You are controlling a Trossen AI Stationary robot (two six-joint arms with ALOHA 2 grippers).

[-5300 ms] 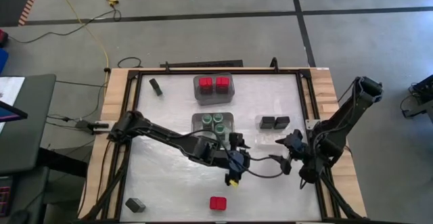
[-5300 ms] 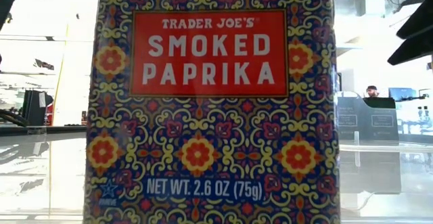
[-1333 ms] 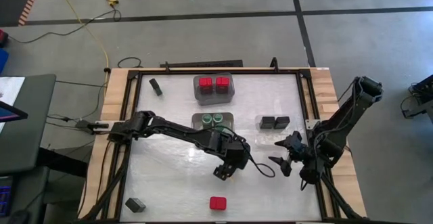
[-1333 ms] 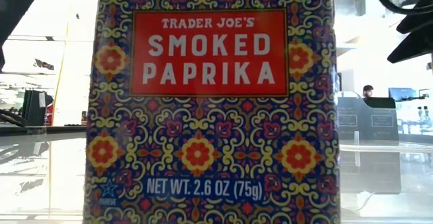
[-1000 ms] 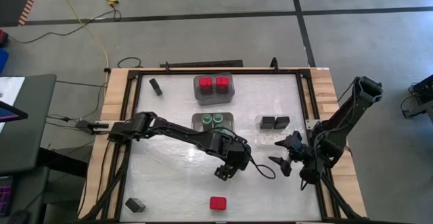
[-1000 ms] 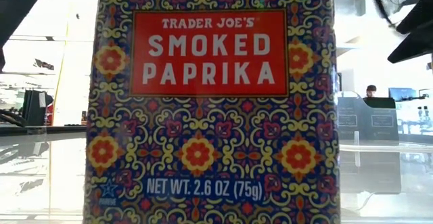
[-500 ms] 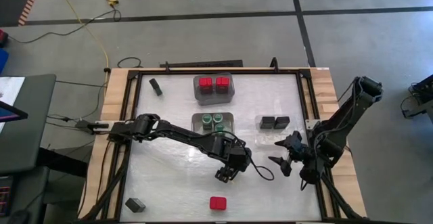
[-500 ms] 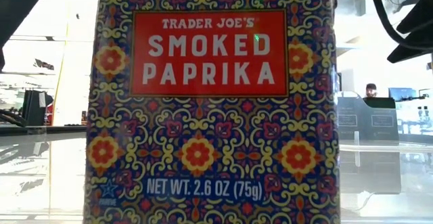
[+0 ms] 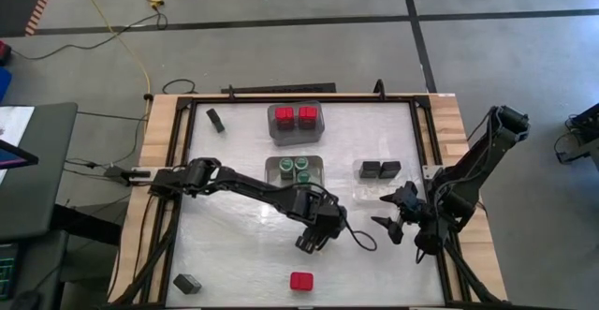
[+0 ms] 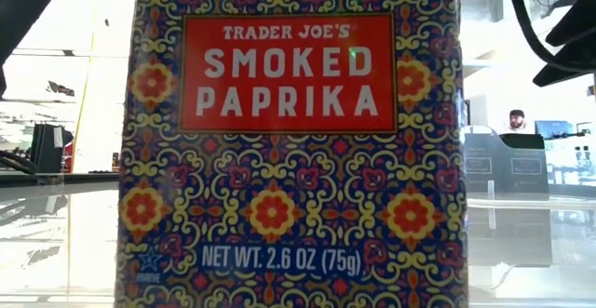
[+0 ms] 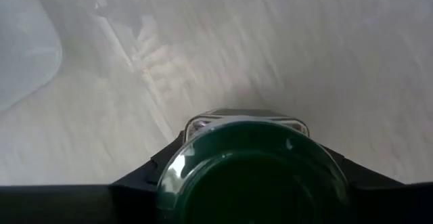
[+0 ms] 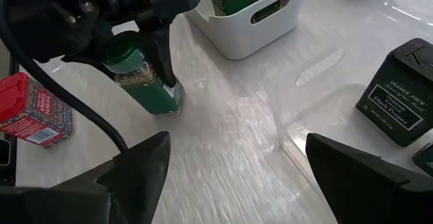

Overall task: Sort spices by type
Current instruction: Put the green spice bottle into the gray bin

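Left tool (image 9: 310, 243) is seen near the middle of the bench (image 9: 234, 244), toward the front edge, its fingers (image 12: 164, 55) set on either side of a green-lidded jar (image 12: 141, 76). The jar stands upright on the bench, its base touching the surface; in the left wrist view its dark green lid (image 11: 254, 176) fills the gap between the fingers. The fingers are pressed against the jar.

Right tool (image 9: 387, 218) is shown with its fingers spread apart and nothing between them, near the right edge of the bench, beside the jar and apart from it.

A red-topped tin (image 9: 300, 281) stands alone near the front edge, just in front of the left tool; in the low view its patterned face, labelled smoked paprika (image 10: 289, 140), fills most of the picture. Two further red-topped tins (image 9: 296, 116) are held in a dark grey bin (image 9: 296, 137) near the back edge. Three green-lidded jars (image 9: 294, 169) are held in a second bin (image 9: 273, 163) at the centre of the bench. Two dark tins (image 9: 379, 169) stand side by side toward the right edge. One dark tin (image 9: 215, 120) lies near the back left corner, and another (image 9: 187, 283) near the front left corner.
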